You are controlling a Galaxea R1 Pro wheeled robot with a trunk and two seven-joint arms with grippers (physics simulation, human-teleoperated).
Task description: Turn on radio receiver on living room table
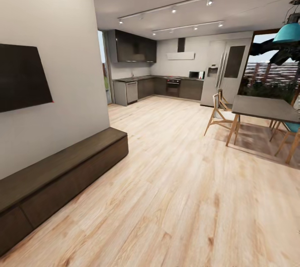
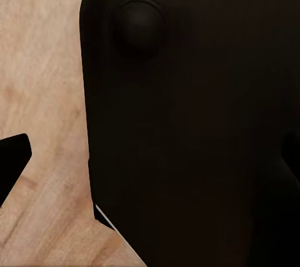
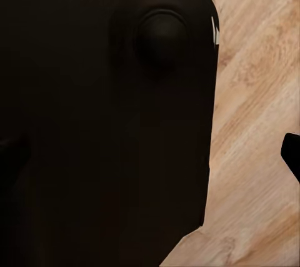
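Observation:
The radio receiver and the low coffee table are out of view. In the left wrist view, my left gripper [image 2: 153, 154] hangs over the robot's black body [image 2: 187, 123] and the light wood floor [image 2: 44, 79]. One dark fingertip [image 2: 12, 161] shows against the floor and the other is faint against the body, far apart, with nothing between them. My right gripper [image 3: 153, 154] stands the same way, with one fingertip [image 3: 292, 154] over the floor [image 3: 256, 92].
A wall with a dark screen [image 1: 21, 77] and a long low dark cabinet [image 1: 58, 175] runs along the left. The dark-cabinet kitchen [image 1: 158, 83] lies ahead. A dark dining table [image 1: 266, 108] with wooden chairs [image 1: 218, 117] stands at the right. Wood floor [image 1: 175, 183] stretches between.

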